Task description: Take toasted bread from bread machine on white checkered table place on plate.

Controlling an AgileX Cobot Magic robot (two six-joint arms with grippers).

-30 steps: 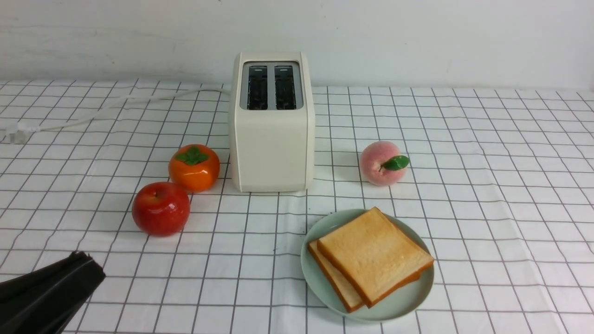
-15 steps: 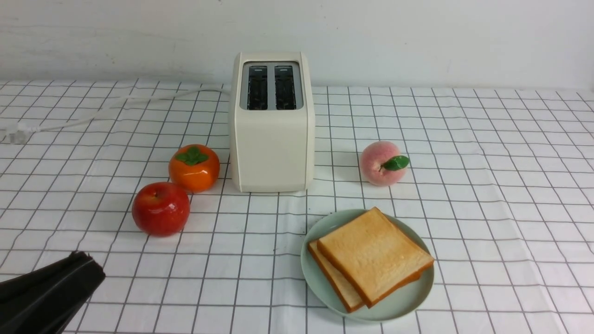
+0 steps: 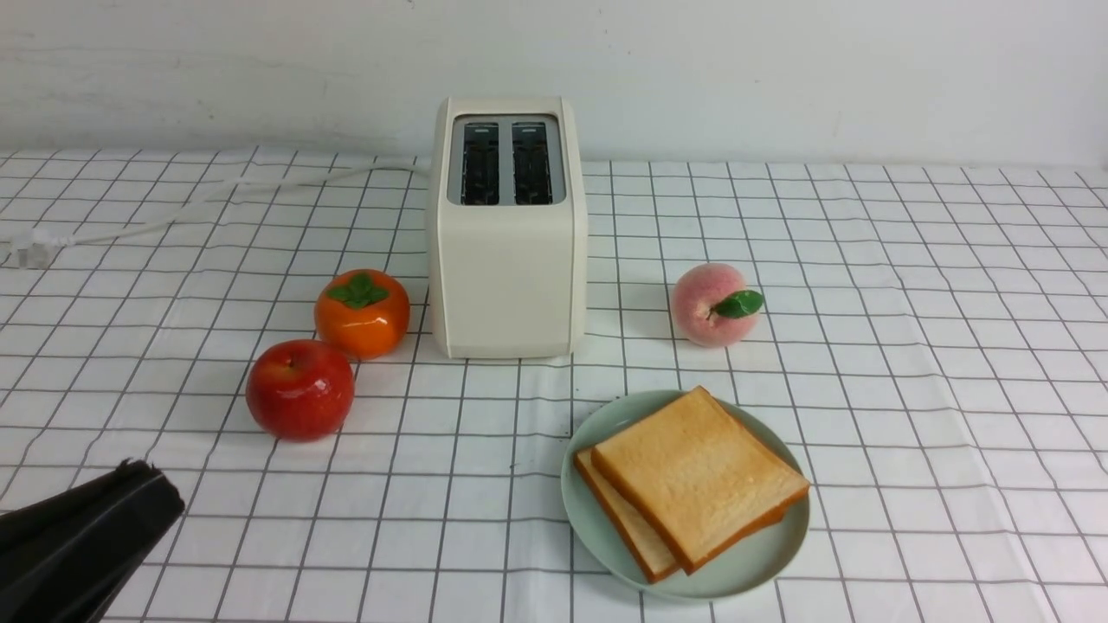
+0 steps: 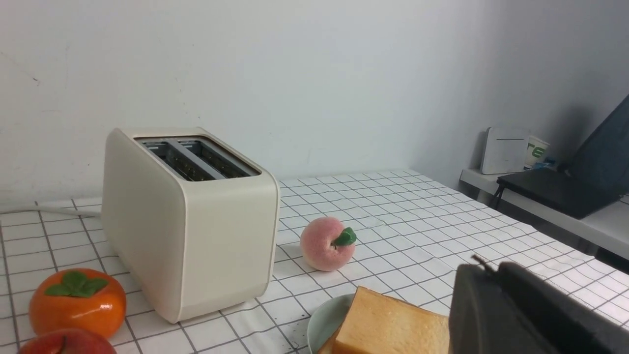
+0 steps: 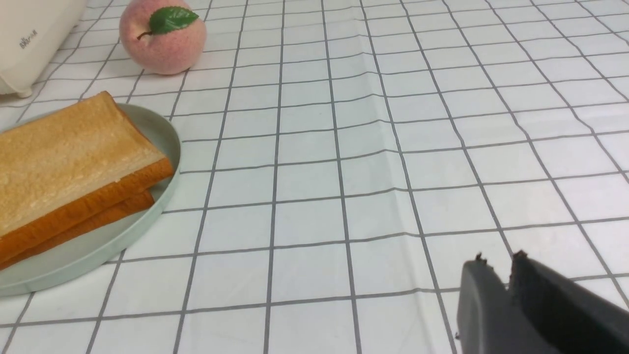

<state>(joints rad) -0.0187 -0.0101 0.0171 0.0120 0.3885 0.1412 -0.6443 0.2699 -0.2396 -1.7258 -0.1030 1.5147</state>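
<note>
High at the near left, the left pincer (image 3: 130, 484) is closed and empty; the right pincer (image 5: 496, 268) seems barely parted, holding nothing. Both toast slices (image 3: 692, 476) lie stacked on the mint plate (image 3: 762, 562), near-right of the toaster (image 3: 506, 260) on the checkered bench (image 3: 952, 346).

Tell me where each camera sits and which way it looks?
Front view: sits between the arms, faces the wall past the bread machine; shows the left gripper.
Left wrist view: rides the left arm, faces the bread machine and peach; shows its own gripper.
Right wrist view: rides the right arm, looks down at the white checkered table; shows the right gripper.
All three share the toasted bread on the plate.
</note>
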